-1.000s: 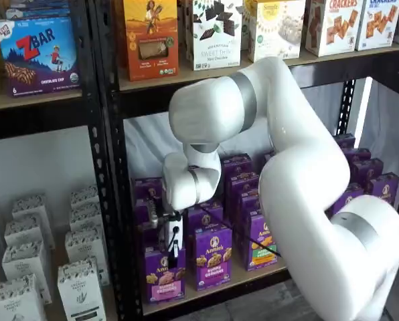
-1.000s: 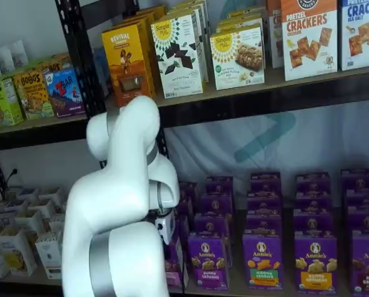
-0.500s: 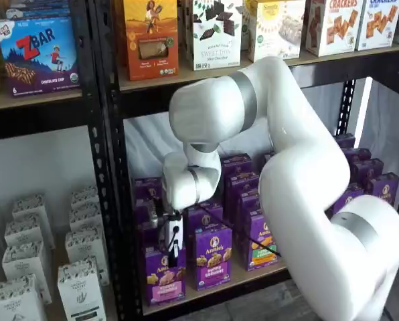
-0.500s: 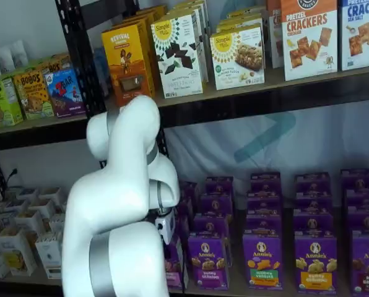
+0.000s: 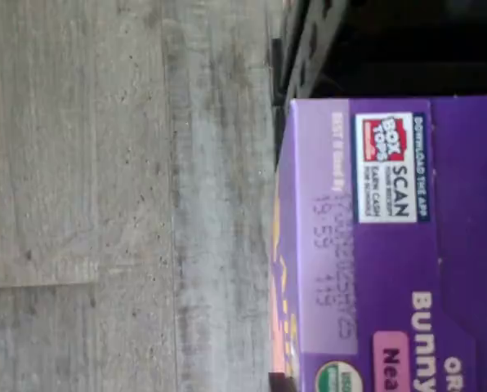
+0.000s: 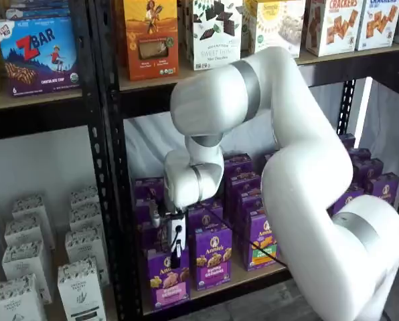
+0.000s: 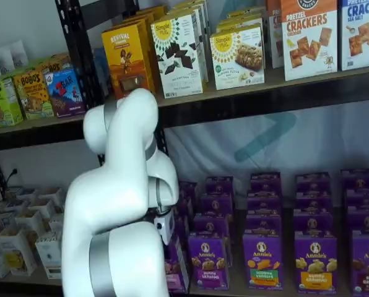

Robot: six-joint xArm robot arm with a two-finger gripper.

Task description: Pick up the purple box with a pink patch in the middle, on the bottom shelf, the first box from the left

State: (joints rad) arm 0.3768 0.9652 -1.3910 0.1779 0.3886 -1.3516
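Note:
The purple box (image 6: pixel 167 283) with a pink band stands at the left end of the bottom shelf (image 6: pixel 243 277), slightly ahead of its neighbours. My gripper (image 6: pixel 177 250) comes down on its top, black fingers closed on the upper edge. In a shelf view my arm covers most of the box; only its lower right part (image 7: pixel 176 276) shows, and the fingers are hidden. The wrist view shows the box's purple top (image 5: pixel 390 245) close up, with a Box Tops label and a pink patch.
A purple Bunny Grahams carton (image 6: pixel 213 257) stands right beside the held box, with more purple cartons behind and to the right. A black perforated upright (image 6: pixel 112 200) is close on the left. White cartons (image 6: pixel 79 281) fill the left bay. Grey floor (image 5: pixel 129 196) lies below the shelf edge.
The arm's upper joint has risen a little. The gripper and the pink-banded box have shifted slightly forward in the shelf view, out of line with the front row.

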